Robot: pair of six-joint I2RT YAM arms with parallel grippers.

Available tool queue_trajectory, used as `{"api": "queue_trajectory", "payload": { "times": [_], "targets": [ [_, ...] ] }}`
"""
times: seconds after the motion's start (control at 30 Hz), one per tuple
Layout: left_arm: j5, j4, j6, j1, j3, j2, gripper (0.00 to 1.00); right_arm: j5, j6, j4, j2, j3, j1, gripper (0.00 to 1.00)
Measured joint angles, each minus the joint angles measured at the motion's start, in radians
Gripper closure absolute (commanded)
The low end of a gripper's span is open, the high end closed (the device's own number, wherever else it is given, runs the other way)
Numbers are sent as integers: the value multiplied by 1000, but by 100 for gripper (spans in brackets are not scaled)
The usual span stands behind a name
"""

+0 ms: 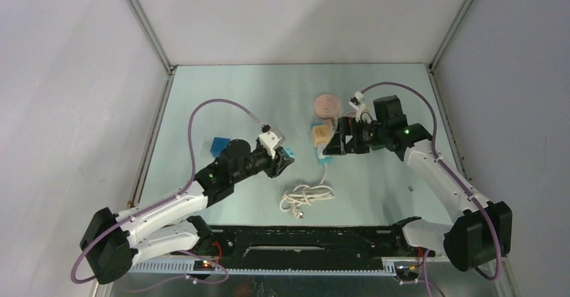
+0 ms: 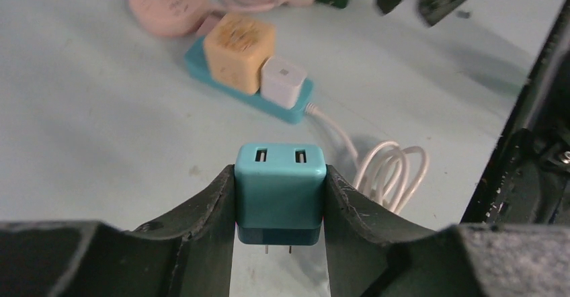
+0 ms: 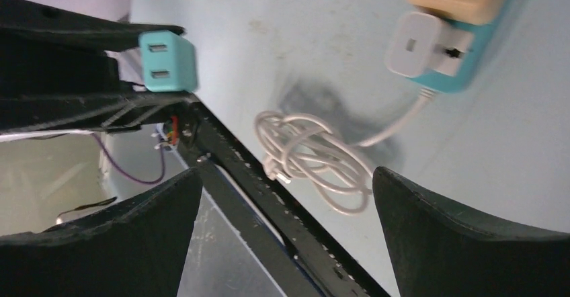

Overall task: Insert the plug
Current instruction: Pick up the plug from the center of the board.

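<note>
Backdrop: pale green table [image 1: 222, 89] boxed in by grey walls.
Left gripper [image 2: 280, 176]: pressed in on the teal plug [image 2: 280, 199], one finger flat against each side wall.
Why so held: side grip left the prongs bare underneath and the USB face on top, probably so the prongs could go straight down into a socket.
Plug location: held above the table, well apart from the power strip [image 2: 288, 111], with the coiled white cable [image 2: 393, 176] on the near side of both.
Left arm: stretched low and forward from its base, wrist roughly level, fingers aimed toward the strip.
Right gripper [image 3: 282, 176]: spread wide, nothing between the fingers, held high above the table, facing the left gripper.
Why there: likely poised to take the teal plug from the left gripper.
Right arm: elbow raised, forearm folded inward toward the centre.
Strip load: tan adapter [image 2: 238, 52] and white adapter [image 2: 283, 82] already seated; free socket not made out.
</note>
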Motion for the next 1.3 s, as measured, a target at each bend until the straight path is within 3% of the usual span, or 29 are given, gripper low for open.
{"api": "queue_trajectory", "payload": {
  "times": [0.3,0.47,0.73,0.87,1.0,1.03,1.13,1.17,1.2,1.3],
  "targets": [
    [94,177,197,-116,-3,69,100,-116,111,132,23,0,100,6],
    [95,190,279,-169,-2,114,100,-150,161,201,69,0,151,23],
    [41,151,321,-191,57,151,100,-134,195,227,145,0,215,33],
    [27,145,323,-193,65,151,100,-127,203,231,164,0,232,57],
    [10,120,329,-196,65,162,99,-136,204,240,177,1,246,96],
    [7,114,328,-197,65,162,92,-134,199,238,179,1,248,100],
    [-9,109,327,-198,69,163,42,-131,183,240,179,2,248,100],
    [-19,103,325,-201,73,164,13,-130,183,238,179,2,247,100],
    [-31,102,320,-204,76,167,1,-131,181,237,178,2,245,100],
    [-76,103,299,-204,80,167,0,-112,160,201,170,2,219,100]
  ]
}}
